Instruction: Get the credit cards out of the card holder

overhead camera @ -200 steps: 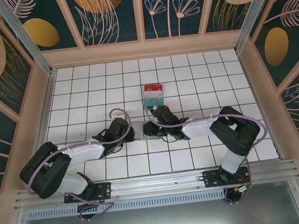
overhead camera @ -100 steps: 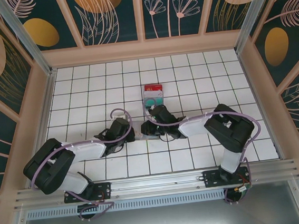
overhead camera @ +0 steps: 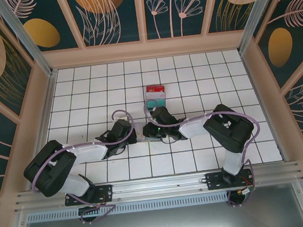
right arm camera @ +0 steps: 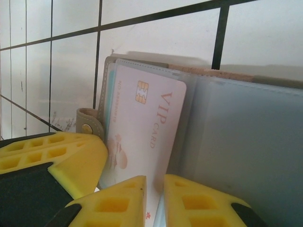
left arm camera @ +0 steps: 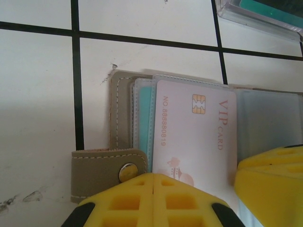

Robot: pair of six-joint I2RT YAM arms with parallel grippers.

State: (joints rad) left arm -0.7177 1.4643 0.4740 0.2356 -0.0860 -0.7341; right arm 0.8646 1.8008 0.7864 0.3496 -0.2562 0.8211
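- Position: the card holder [overhead camera: 143, 130] lies open on the tiled floor [overhead camera: 84, 87], a little toward 6 o'clock from centre. The red, white and teal stack [overhead camera: 155, 95] sits at its 12 o'clock, apart from it.
- Change over the last second: your right arm has folded in from 3 o'clock, with its elbow drawn nearer the holder. Both sets of fingers have narrowed. The stack has not shifted.
- Left gripper [left arm camera: 154, 180]: closed, tips pressed together, over the holder's near edge beside the snap tab [left arm camera: 106, 168]. It reads as a hold-down; I cannot confirm a pinch on the leather.
- Right gripper [right arm camera: 155, 183]: the fingers are drawn to a thin slit, and the lower edge of the pink VIP card [right arm camera: 142, 127] runs into it. That looks like a pinch on the card.
- The card is not yet out. Most of it lies on the holder, next to an empty clear pocket [right arm camera: 236, 142]. A teal edge [left arm camera: 142, 118] behind it is likely a second card.
- Meaning: brace and grip look set, so you are at the pull. Draw it out straight, and watch that the holder doesn't drag along.
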